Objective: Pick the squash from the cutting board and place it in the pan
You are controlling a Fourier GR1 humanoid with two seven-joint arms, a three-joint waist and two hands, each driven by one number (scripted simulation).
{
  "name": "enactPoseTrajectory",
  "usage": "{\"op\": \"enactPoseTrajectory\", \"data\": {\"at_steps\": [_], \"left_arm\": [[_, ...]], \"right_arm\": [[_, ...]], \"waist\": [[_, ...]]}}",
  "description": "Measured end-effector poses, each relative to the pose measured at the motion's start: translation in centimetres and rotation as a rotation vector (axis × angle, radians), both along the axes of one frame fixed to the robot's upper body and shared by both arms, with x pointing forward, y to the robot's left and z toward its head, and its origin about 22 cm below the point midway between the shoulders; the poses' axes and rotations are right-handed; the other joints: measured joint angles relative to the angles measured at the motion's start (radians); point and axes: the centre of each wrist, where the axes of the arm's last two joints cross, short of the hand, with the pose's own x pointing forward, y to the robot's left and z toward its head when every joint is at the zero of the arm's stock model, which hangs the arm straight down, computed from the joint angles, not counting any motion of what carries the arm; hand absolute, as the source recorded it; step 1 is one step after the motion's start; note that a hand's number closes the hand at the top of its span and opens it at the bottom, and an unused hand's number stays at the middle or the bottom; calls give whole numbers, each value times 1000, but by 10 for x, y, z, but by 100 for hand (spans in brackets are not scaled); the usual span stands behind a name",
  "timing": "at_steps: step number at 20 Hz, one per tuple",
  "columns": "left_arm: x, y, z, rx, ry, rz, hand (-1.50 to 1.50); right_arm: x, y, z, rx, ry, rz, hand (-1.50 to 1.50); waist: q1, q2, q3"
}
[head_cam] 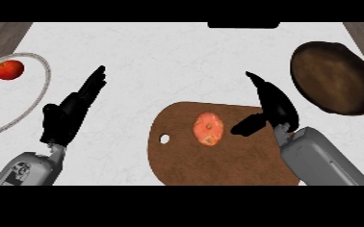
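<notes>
An orange squash point(208, 128) lies on the brown cutting board point(213, 166) at the lower middle. My right hand point(273, 105) hovers over the board's right edge, just right of the squash, fingers straight and thumb spread toward it, holding nothing. The dark brown pan point(329, 77) sits at the right edge, beyond that hand. My left hand point(70, 111) rests open at the lower left, fingers pointing up and away.
A white plate point(43, 84) with a red tomato point(9, 69) on it shows at the left edge. The white counter point(171, 62) stretches between the board, the plate and the pan. A dark object point(241, 25) sits at the top edge.
</notes>
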Motion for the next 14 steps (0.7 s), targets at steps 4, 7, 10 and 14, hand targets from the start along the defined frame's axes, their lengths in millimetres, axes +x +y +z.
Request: {"op": "enactPoseTrajectory", "data": {"at_steps": [4, 7, 10, 14], "left_arm": [[4, -5, 7, -4, -3, -19, 0], [6, -5, 10, -10, 0, -23, 0], [4, -9, 5, -4, 0, -21, 0], [1, -7, 6, -6, 0, -23, 0]], "right_arm": [[15, 26, 22, -96, 181, 86, -150], [27, 42, 37, -100, 292, 149, -150], [36, 59, 42, -78, 372, 199, -150], [43, 80, 41, -70, 460, 245, -150]], "waist": [[14, 2, 0], [22, 3, 0], [22, 4, 0], [21, 2, 1]]}}
